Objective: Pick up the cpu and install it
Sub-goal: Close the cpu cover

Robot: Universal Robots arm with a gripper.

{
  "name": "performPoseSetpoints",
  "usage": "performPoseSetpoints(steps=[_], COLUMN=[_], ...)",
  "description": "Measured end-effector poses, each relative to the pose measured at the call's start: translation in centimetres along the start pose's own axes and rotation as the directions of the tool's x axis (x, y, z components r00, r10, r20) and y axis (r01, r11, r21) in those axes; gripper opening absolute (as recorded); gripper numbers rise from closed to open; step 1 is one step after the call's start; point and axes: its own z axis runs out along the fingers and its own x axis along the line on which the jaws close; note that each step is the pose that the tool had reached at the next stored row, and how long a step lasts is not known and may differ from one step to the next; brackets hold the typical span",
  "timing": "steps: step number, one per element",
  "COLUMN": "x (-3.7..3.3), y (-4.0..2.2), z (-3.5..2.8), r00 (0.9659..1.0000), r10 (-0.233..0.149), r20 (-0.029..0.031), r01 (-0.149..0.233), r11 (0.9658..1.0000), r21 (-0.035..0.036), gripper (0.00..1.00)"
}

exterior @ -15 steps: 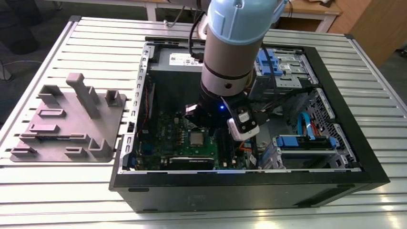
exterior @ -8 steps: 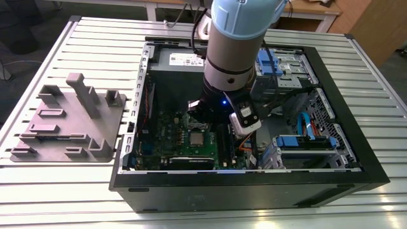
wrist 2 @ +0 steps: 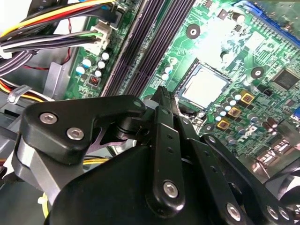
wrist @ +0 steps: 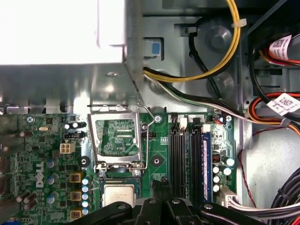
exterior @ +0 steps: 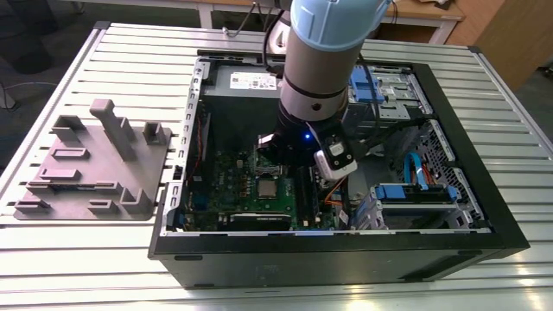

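The arm (exterior: 320, 58) reaches down into an open computer case (exterior: 484, 214) that lies on its side on a slatted metal table (exterior: 69, 84). On the exterior view's left, a grey moulded fixture (exterior: 87, 168) sits on the table beside the case.

The cpu (wrist: 119, 194) lies flat in its socket on the green motherboard (wrist: 47, 140), with its silver-grey top facing up. It can also be seen in the second wrist view (wrist 2: 202, 85) and in the exterior view (exterior: 266, 188). The socket's metal retention frame (wrist: 112, 117) is flipped up and open, clear of the chip, and its thin wire lever (wrist: 146, 136) stands alongside.

In both wrist views the hand (wrist 2: 162, 93) (wrist: 160, 183) has its black fingers drawn together to a narrow tip with nothing between them. The tip hangs just beside the cpu, between the socket and the dark memory slots (wrist: 178, 150). Whether it touches the board cannot be told.

A power supply with a white label (exterior: 242, 81) sits at the far end of the case. A yellow cable (wrist: 225, 56) curves across the bare metal floor of the case, and a bundle of coloured wires (wrist 2: 47, 18) runs to a white connector at the board's edge.
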Motion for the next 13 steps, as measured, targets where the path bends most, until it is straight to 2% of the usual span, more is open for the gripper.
performPoseSetpoints(steps=[9,13], x=[-0.31,-0.47], y=[0.19,0.53], z=[0.01,0.02], r00=[1.0000,1.0000], r10=[0.000,0.000], r20=[0.0000,0.0001], r01=[0.000,0.000], r11=[1.0000,1.0000], r21=[0.0000,0.0000], gripper=[0.11,0.11])
